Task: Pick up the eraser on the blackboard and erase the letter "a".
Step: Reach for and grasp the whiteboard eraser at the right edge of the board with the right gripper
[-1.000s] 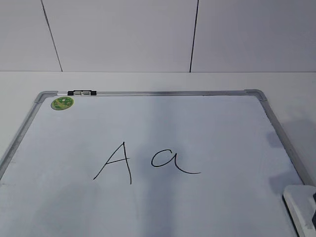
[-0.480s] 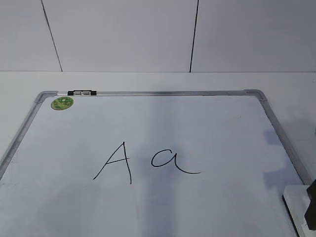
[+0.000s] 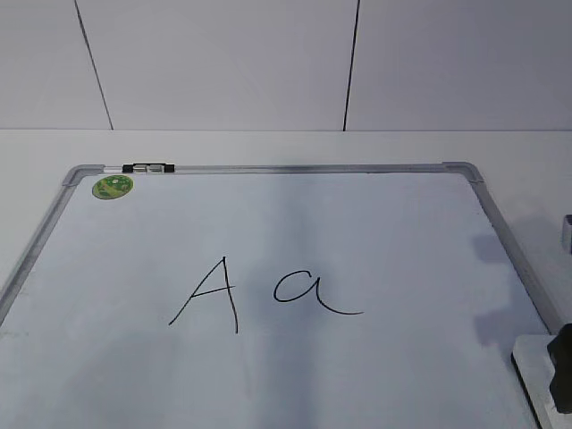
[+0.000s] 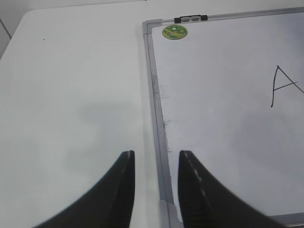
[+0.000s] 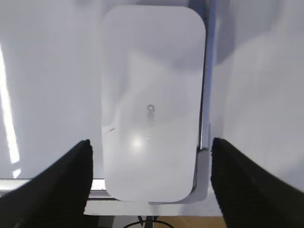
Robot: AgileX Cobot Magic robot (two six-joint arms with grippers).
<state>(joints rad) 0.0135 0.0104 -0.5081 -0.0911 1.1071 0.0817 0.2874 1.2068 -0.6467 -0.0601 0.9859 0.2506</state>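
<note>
While the right gripper (image 5: pixel 150 183) hangs over the eraser (image 5: pixel 153 102), its fingers spread wide at 9 and 3 o'clock of the block w/ clear gaps both sides, we read this as the approach step: nothing gripped yet. In the exterior view that gripper (image 3: pixel 563 362) is the dark shape at the 4 o'clock corner, and it sits a bit further left than half a sec ago; a sec ago it wasn't in view at all. So we judge a level move is under way and the closing comes later.

The eraser (image 3: pixel 536 371) lies on the blackboard (image 3: pixel 375 223) at its near right corner, long side just beside the frame rail, which runs under the 3 o'clock finger's path. We'd watch that finger vs. the rail; it may catch the frame.

The letter "a" (image 3: pixel 308 290) sits near board centre, toward 10 o'clock from the eraser, well apart. The capital A (image 3: pixel 210 295) stands just at its 9 o'clock, so the wipe has little room on that side; open board lies at 12, 3 and 6 o'clock of the "a".

The left gripper (image 4: pixel 156 178) idles, fingers slightly apart, straddling the board's left rail over the table (image 4: pixel 76 95), out of the way.
</note>
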